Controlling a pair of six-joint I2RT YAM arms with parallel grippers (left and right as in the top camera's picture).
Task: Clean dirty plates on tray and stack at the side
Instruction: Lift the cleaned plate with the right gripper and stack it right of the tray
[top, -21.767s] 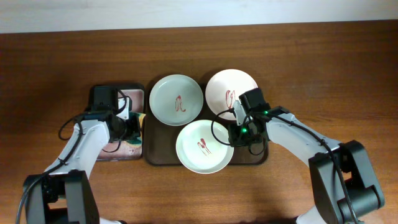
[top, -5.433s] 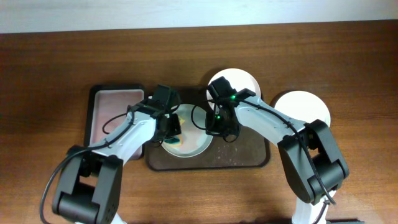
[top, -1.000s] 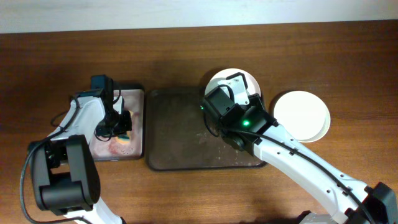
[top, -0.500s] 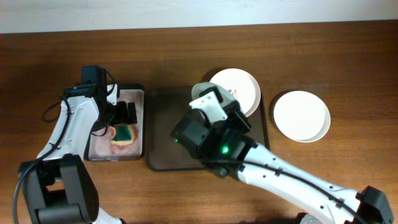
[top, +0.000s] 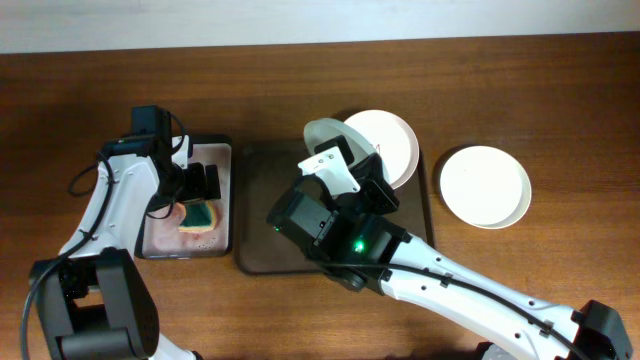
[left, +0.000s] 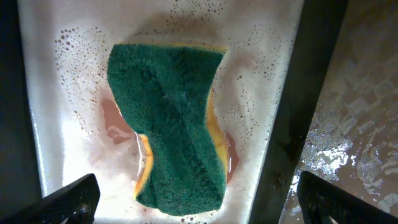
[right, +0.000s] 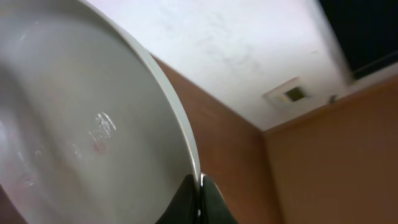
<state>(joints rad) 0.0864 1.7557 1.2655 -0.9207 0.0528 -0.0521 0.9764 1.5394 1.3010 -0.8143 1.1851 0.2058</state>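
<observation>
The left gripper hangs with its jaws spread wide at the left of the overhead view, holding nothing. In the left wrist view its two fingertips show at the bottom corners, well apart. Between and below them lies a green-and-yellow sponge, free of both fingertips and buckled along its middle. It rests in foamy pinkish water inside the small black tray. That tray's dark rim runs down the right of the wrist view, with the wet surface of the brown tray beyond it.

The right gripper is pinched tight on the rim of the pale green plate. It holds the plate tilted up on edge, and the wrist camera looks past it to the ceiling. In the overhead view the plate's edge shows above the raised right arm, over the upper middle of the brown tray.

The pinkish-white plate lies flat at the brown tray's upper right corner, partly hidden by the held plate and the arm. The white plate sits on the wooden table to the right, off the brown tray and apart from it.
</observation>
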